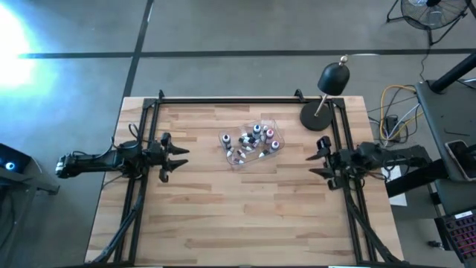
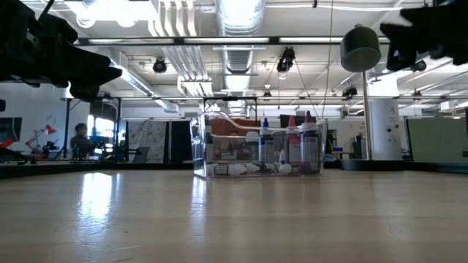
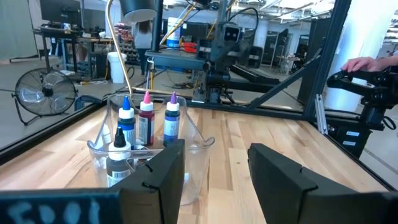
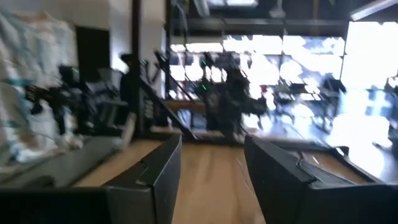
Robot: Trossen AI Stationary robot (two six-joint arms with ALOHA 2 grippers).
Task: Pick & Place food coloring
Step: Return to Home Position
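both tools are partly open, empty: left tool (image 1: pixel 181 158), right tool (image 1: pixel 312 165) at bench (image 1: pixel 223 216) sides; food coloring (image 3: pixel 147 121) sits inside the clear tub (image 2: pixel 199 142).

Black left arm (image 1: pixel 93 161) and right arm (image 1: pixel 390 156); left tool (image 1: pixel 178 158), right tool (image 1: pixel 314 165), each with two broad angular fingers (image 3: pixel 155 180) (flat inner faces).
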